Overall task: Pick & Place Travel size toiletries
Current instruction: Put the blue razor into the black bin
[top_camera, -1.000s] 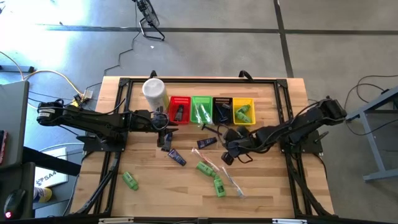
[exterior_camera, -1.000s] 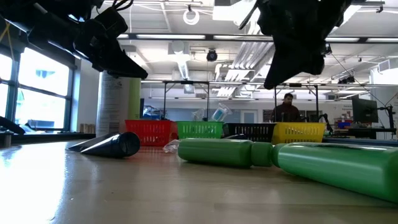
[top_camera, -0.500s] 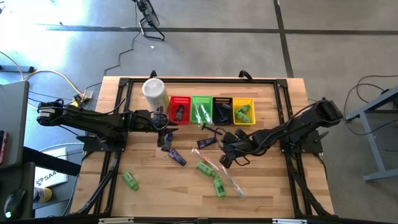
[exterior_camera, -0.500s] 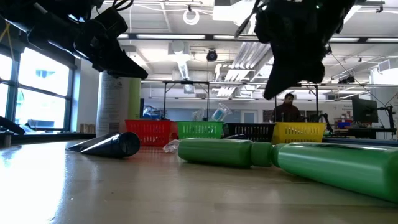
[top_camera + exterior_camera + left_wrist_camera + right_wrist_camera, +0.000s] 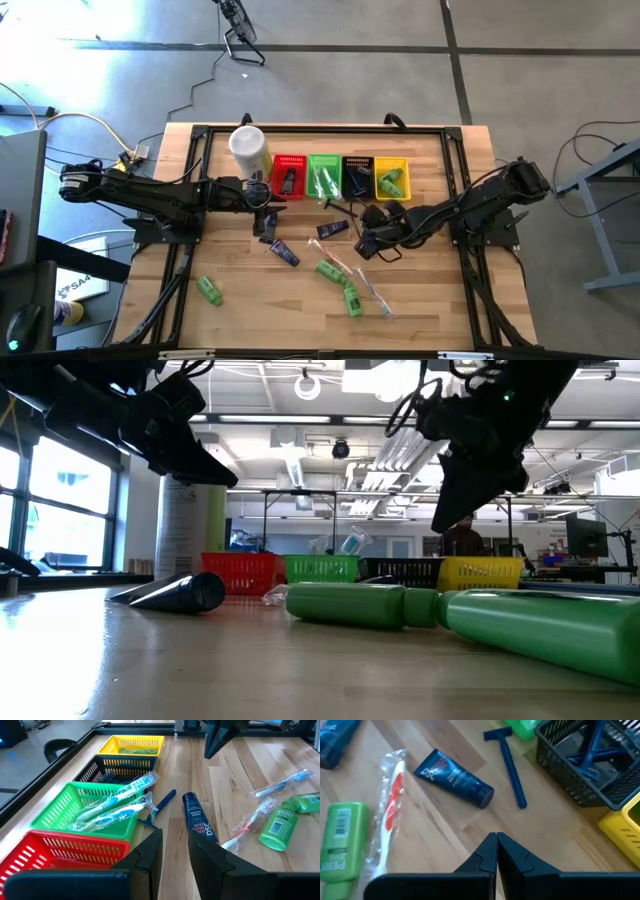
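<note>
Travel size toiletries lie loose on the wooden table: a navy tube (image 5: pixel 455 777), a blue razor (image 5: pixel 512 770), a plastic-wrapped toothbrush (image 5: pixel 387 815) and green bottles (image 5: pixel 328 270) lying on their sides. My right gripper (image 5: pixel 496 850) is shut and empty. It slants down above bare wood, just short of the tube and the razor, and hangs clear of the table in the low view (image 5: pixel 448 518). My left gripper (image 5: pixel 175 852) is open with nothing between its fingers and hovers in front of the red basket (image 5: pixel 289 176).
Red, green (image 5: pixel 323 176), black (image 5: pixel 357 176) and yellow (image 5: pixel 391 178) baskets stand in a row at the far side, some with items inside. A white canister (image 5: pixel 248 150) stands left of them. More tubes (image 5: pixel 283 252) and a green bottle (image 5: pixel 208 290) lie nearer the front.
My right gripper has sunk a little toward the table and tipped its fingers further downward, staying shut. The toiletries have stayed where they were.
</note>
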You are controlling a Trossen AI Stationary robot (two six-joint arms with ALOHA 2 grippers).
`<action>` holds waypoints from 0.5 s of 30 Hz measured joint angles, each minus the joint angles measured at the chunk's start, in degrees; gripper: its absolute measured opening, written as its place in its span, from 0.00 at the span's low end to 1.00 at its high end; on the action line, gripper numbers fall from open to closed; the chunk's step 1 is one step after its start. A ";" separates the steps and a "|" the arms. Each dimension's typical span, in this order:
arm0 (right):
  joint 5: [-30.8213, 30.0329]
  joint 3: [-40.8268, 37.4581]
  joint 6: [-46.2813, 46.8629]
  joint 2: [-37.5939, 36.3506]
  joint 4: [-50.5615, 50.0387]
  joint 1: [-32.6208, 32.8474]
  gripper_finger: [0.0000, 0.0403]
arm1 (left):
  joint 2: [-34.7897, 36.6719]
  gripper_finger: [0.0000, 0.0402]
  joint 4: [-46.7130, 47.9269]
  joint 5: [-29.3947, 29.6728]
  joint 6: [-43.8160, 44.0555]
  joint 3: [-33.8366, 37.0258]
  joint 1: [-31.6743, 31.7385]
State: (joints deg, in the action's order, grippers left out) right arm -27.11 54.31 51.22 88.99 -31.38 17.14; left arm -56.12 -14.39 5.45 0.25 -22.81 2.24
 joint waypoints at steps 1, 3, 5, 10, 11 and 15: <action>0.18 -0.73 0.00 0.00 0.58 -0.33 0.00 | 0.00 0.22 0.00 0.00 0.00 0.00 0.00; 1.49 -3.18 -0.02 0.00 3.70 -1.15 0.00 | 0.00 0.22 0.01 0.00 0.00 0.00 0.00; 3.10 -6.67 -0.13 0.00 9.54 -1.92 0.00 | 0.00 0.22 0.00 0.00 0.01 0.00 0.00; 1.56 -15.44 -3.67 0.00 24.66 -3.18 0.00 | 0.00 0.22 0.01 0.02 0.01 0.00 0.00; 1.52 -16.75 -4.44 0.00 27.03 -3.53 0.00 | 0.00 0.22 0.00 0.04 0.00 0.00 0.00; 1.50 -21.48 -6.44 0.00 35.34 -5.08 0.00 | 0.00 0.22 0.00 0.04 0.02 0.00 0.00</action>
State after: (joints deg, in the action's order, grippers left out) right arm -25.61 32.83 44.78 88.99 3.96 12.05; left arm -56.12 -14.39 5.50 0.27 -22.81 2.24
